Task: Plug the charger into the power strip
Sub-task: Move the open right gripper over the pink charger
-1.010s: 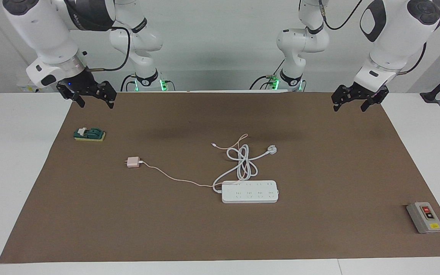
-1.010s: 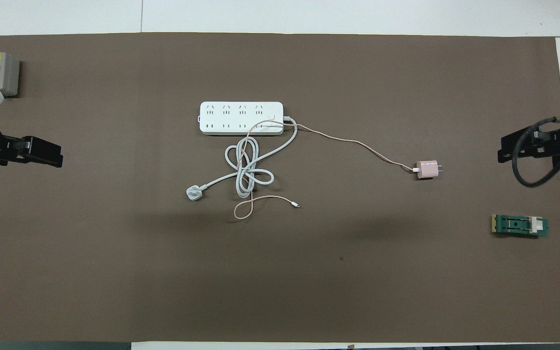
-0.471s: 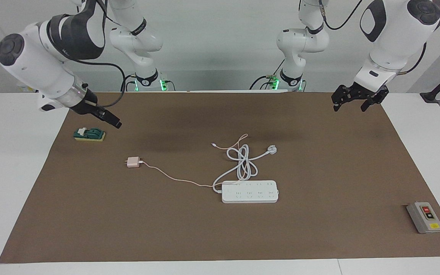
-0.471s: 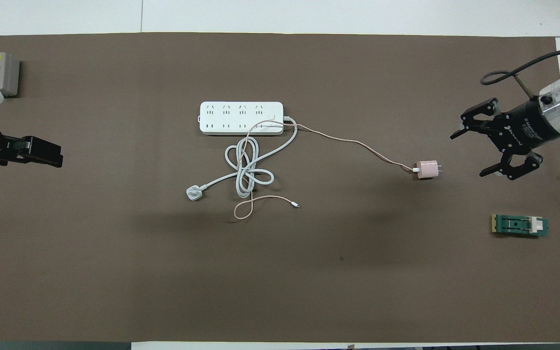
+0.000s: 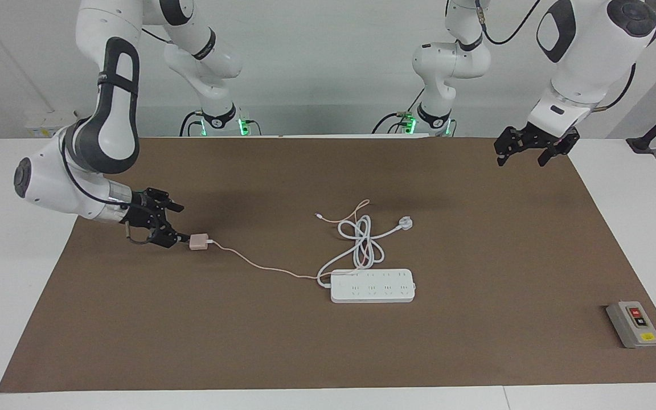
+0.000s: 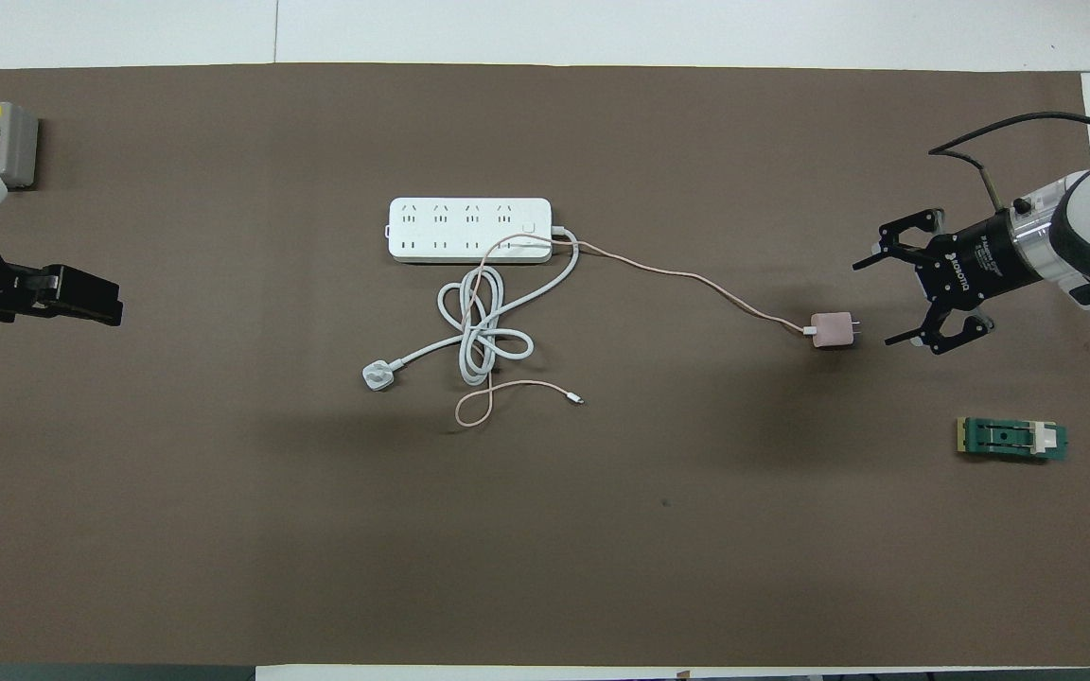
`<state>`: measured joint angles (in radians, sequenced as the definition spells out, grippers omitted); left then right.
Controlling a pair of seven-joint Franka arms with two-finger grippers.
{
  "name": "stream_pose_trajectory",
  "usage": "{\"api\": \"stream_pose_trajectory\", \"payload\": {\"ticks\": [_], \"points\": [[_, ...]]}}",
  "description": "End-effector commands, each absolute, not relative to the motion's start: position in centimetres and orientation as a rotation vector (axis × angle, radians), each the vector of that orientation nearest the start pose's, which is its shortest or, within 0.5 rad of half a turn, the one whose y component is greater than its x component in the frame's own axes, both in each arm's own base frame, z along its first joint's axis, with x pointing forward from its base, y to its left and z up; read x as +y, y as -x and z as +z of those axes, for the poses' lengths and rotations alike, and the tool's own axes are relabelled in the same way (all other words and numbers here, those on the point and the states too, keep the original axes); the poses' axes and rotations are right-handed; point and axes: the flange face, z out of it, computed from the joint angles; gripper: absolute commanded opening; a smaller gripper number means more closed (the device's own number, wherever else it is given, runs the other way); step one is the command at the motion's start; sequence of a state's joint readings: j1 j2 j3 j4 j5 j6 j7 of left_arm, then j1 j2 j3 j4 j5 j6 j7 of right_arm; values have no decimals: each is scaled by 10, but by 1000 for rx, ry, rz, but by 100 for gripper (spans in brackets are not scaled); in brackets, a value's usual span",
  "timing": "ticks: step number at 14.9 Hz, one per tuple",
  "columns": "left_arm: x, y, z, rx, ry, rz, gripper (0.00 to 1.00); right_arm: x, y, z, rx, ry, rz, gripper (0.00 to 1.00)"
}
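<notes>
**Right end effector lined up on the charger's prong end**

The charger (image 5: 197, 242) lies flat on the brown mat (image 5: 328, 353) toward the right arm's end of the worktop, well apart from the power strip (image 5: 372, 286). In the overhead view it sits at about four o'clock from the strip. Its thin pink cable (image 5: 259, 266) trails slackly back to the strip. I judge the cube light, rigid and smooth, so it could skid or twist. I would take it across its two flat side faces, clear of the prongs and the cable root; the cable's drag may tug it.

My right end effector (image 6: 890, 301) is released, fingers spread, still well above the mat and short of the prong end, not touching as far as I can tell. The left end effector (image 5: 520, 154) waits, spread, over the mat's left edge.
</notes>
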<state>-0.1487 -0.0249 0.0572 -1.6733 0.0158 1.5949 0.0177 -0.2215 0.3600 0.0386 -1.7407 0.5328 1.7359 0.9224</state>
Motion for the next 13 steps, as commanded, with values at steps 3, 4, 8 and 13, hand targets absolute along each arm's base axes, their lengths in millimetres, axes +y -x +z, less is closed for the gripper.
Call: {"api": "stream_pose_trajectory", "payload": {"ticks": [3, 4, 8, 13], "points": [[-45, -536, 592, 175, 3115, 64, 100, -71, -610, 305, 1704, 1953, 789, 100], [-45, -536, 592, 175, 3115, 64, 100, -72, -610, 296, 1703, 1948, 790, 100], [-45, -536, 593, 175, 3115, 61, 100, -74, -598, 263, 1684, 1953, 792, 100], [-45, -536, 593, 175, 3115, 61, 100, -78, -591, 251, 1661, 1955, 758, 100]]}}
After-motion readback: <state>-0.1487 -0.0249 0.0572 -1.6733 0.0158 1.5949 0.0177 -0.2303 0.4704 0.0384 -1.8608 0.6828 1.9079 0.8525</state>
